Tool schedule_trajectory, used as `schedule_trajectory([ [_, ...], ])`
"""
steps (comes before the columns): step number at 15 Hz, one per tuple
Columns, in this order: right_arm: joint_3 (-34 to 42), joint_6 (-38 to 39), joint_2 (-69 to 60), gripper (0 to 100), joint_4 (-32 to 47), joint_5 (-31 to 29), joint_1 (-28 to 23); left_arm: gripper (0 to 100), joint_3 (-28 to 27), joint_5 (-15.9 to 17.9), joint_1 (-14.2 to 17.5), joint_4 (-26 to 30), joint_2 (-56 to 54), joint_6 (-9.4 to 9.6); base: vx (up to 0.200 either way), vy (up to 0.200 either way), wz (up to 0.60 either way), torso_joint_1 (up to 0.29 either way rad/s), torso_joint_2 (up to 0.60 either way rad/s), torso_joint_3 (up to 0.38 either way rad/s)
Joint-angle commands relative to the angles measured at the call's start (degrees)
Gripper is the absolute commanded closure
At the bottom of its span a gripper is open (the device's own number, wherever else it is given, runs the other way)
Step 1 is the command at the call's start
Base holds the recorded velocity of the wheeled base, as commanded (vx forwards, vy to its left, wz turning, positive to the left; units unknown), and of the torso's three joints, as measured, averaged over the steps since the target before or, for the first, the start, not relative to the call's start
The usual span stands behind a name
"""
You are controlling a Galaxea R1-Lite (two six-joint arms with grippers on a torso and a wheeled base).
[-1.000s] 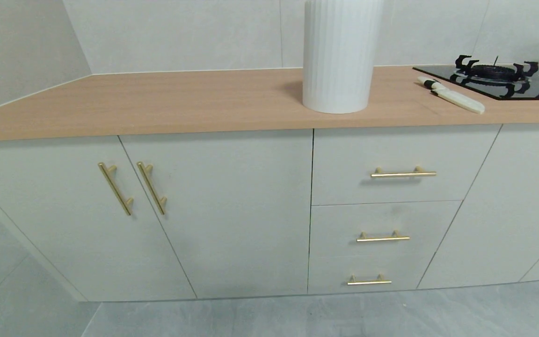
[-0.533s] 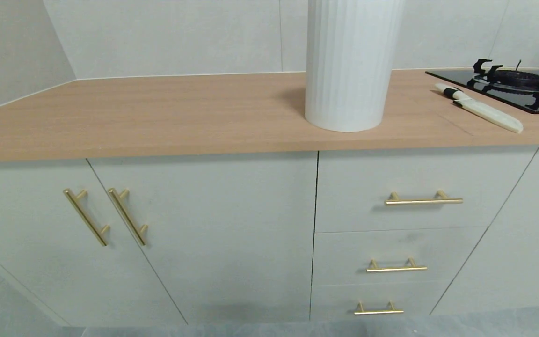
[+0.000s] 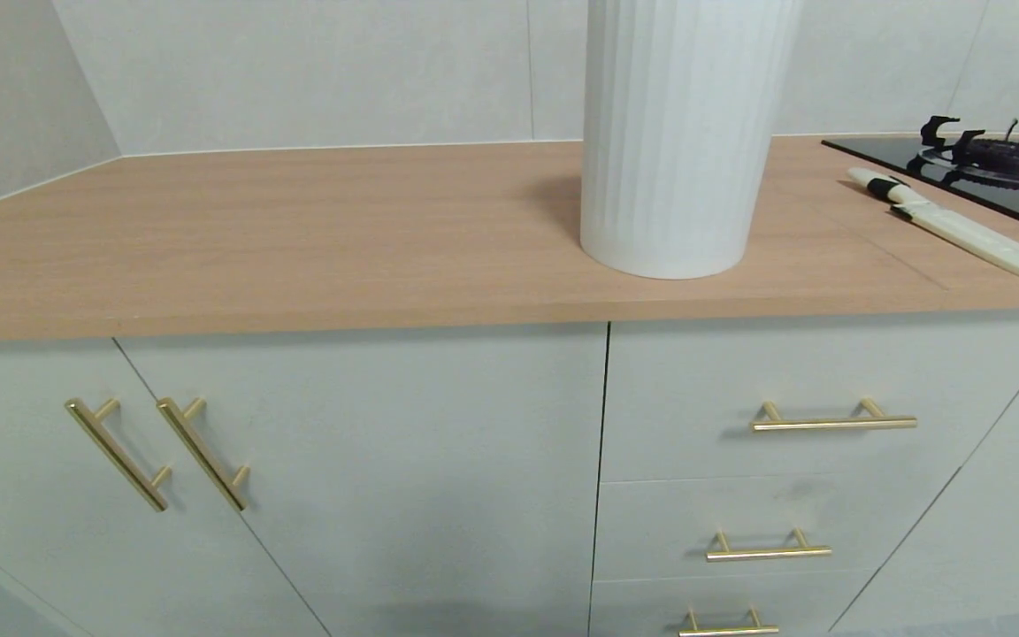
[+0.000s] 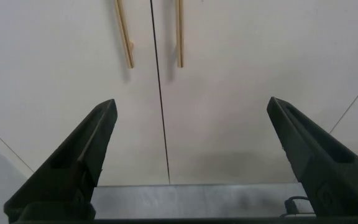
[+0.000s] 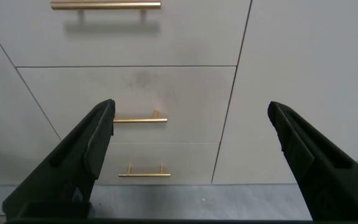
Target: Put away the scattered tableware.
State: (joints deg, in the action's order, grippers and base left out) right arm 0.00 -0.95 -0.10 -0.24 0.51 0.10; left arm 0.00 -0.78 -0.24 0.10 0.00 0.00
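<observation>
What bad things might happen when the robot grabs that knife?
The knife lies flat with its tip near the front edge of the counter, so a clumsy grab might push it off. The tall white container stands close by and might tip if an arm knocks it.

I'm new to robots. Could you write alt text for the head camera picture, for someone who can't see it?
A white knife lies on a wooden countertop beside a black gas hob, to the right of a tall white ribbed container. Below are pale cabinet doors and a stack of drawers with brass handles.
</observation>
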Motion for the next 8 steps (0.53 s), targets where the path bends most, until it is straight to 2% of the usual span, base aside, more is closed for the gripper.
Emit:
schedule_trajectory([
  [1, 0.0, -0.02, 0.1, 0, -0.02, 0.02, -0.01, 0, 0.0, -0.01, -0.02, -0.01, 0.0, 0.09, 0.0, 0.0, 0.0, 0.0, 0.0, 0.0],
  [3, 0.0, -0.02, 0.1, 0, -0.02, 0.02, -0.01, 0, 0.0, -0.01, -0.02, -0.01, 0.0, 0.09, 0.0, 0.0, 0.0, 0.0, 0.0, 0.0],
  [8, 0.0, -0.02, 0.1, 0, -0.02, 0.02, -0.01, 0, 0.0, -0.01, -0.02, -0.01, 0.0, 0.09, 0.0, -0.2, 0.0, 0.004, 0.01, 0.001],
])
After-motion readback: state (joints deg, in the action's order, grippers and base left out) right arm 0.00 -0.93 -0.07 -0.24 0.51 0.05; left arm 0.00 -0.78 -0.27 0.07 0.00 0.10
